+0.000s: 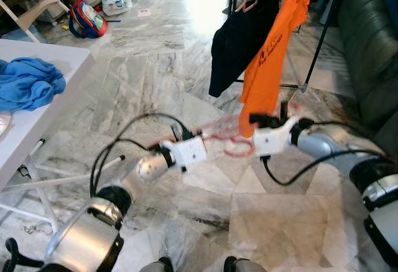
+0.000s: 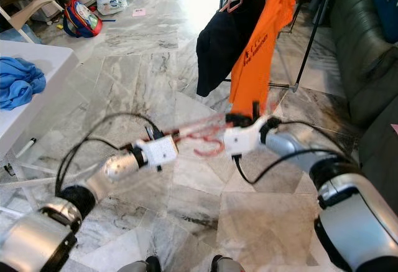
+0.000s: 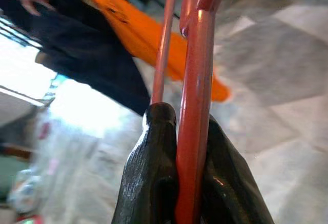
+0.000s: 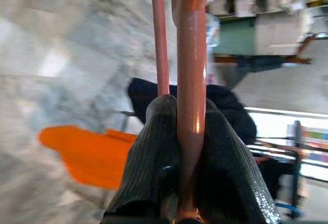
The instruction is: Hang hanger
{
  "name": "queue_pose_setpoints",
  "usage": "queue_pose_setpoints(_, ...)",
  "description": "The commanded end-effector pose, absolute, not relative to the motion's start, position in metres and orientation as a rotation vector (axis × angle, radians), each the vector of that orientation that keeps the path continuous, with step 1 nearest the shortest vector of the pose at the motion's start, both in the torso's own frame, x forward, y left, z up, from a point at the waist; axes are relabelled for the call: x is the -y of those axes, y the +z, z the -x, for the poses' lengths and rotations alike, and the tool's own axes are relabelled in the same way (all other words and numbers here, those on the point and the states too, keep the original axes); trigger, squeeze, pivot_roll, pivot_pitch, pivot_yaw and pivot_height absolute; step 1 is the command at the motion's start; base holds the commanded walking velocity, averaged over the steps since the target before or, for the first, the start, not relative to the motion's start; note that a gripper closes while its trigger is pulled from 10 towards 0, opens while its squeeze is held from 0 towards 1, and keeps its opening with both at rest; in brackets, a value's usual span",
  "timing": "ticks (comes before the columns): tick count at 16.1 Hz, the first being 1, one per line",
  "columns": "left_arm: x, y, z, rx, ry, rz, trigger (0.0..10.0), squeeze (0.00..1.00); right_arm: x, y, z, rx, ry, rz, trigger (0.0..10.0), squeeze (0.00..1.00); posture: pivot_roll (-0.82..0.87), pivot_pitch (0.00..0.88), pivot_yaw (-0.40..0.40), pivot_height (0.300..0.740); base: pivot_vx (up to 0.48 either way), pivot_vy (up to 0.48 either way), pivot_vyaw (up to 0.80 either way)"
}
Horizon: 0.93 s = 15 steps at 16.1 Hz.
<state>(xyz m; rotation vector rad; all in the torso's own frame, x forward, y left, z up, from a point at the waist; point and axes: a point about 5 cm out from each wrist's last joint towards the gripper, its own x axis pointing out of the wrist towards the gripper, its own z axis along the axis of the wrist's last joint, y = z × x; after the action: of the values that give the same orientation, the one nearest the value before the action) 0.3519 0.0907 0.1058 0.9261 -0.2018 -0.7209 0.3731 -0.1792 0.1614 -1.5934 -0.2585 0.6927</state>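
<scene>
Both grippers pinch the red hanger (image 1: 227,140) low over the marble floor (image 1: 143,66): the left gripper (image 3: 187,183) has its fingers pressed against one end, the right gripper (image 4: 187,183) clamps the other. Open floor lies between the hanger and the rack (image 1: 311,48), where an orange shirt (image 1: 273,48) and a black garment (image 1: 239,38) hang; a white table (image 1: 37,122) bounds the left, a dark sofa (image 1: 370,54) the right. The eye views blur the hanger, while the wrist views show its bar sharply between the fingers.

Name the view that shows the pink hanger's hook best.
The left eye view: the hanger lies blurred between both end effectors, hook curled near the right one. The right eye view shows the same, further left. Both wrist views show just its bars clamped between fingers.
</scene>
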Motion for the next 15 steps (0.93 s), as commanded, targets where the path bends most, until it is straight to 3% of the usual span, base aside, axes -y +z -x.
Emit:
queue_pose_setpoints(1, -0.102, 0.114, -0.358, 0.225, -0.623, -0.927, 10.0, 0.00, 0.181, 0.159, -0.373, 0.265, 0.669, 1.632, 10.0, 0.00, -0.07, 0.194, 0.057, 0.740, 0.000, 0.000, 0.00)
queue_pose_setpoints(4, -0.106, 0.119, -0.361, 0.255, -0.568, -0.948, 10.0, 0.00, 0.182, 0.159, -0.374, 0.278, 0.633, 1.641, 10.0, 0.00, -0.07, 0.197, 0.058, 0.740, 0.000, 0.000, 0.00)
queue_pose_setpoints(5, -0.107, 0.120, -0.362, 0.265, -0.554, -0.961, 10.0, 0.00, 0.183, 0.158, -0.374, 0.284, 0.618, 1.646, 0.2, 0.00, -0.07, 0.198, 0.058, 0.740, 0.000, 0.000, 0.00)
queue_pose_setpoints(6, -0.108, 0.122, -0.363, 0.280, -0.523, -0.972, 10.0, 0.00, 0.184, 0.159, -0.376, 0.291, 0.583, 1.669, 0.0, 0.00, -0.07, 0.199, 0.057, 0.740, 0.000, 0.000, 0.00)
queue_pose_setpoints(11, -0.112, 0.127, -0.366, 0.317, -0.451, -0.995, 10.0, 0.00, 0.186, 0.159, -0.378, 0.297, 0.536, 1.696, 0.0, 0.00, -0.07, 0.200, 0.056, 0.740, 0.000, 0.000, 0.00)
queue_pose_setpoints(12, -0.112, 0.127, -0.366, 0.318, -0.448, -0.999, 10.0, 0.00, 0.185, 0.158, -0.378, 0.299, 0.539, 1.694, 4.5, 0.00, -0.07, 0.200, 0.055, 0.740, 0.000, 0.000, 0.00)
queue_pose_setpoints(13, -0.113, 0.127, -0.366, 0.320, -0.445, -1.002, 10.0, 0.00, 0.185, 0.157, -0.378, 0.300, 0.542, 1.695, 8.4, 0.00, -0.07, 0.200, 0.055, 0.740, 0.000, 0.000, 0.00)
queue_pose_setpoints(14, -0.112, 0.127, -0.366, 0.322, -0.444, -1.002, 10.0, 0.00, 0.185, 0.157, -0.378, 0.300, 0.542, 1.696, 10.0, 0.00, -0.07, 0.200, 0.054, 0.740, 0.000, 0.000, 0.00)
queue_pose_setpoints(15, -0.112, 0.127, -0.366, 0.322, -0.445, -1.002, 10.0, 0.00, 0.185, 0.157, -0.378, 0.303, 0.539, 1.694, 10.0, 0.00, -0.07, 0.200, 0.054, 0.740, 0.000, 0.000, 0.00)
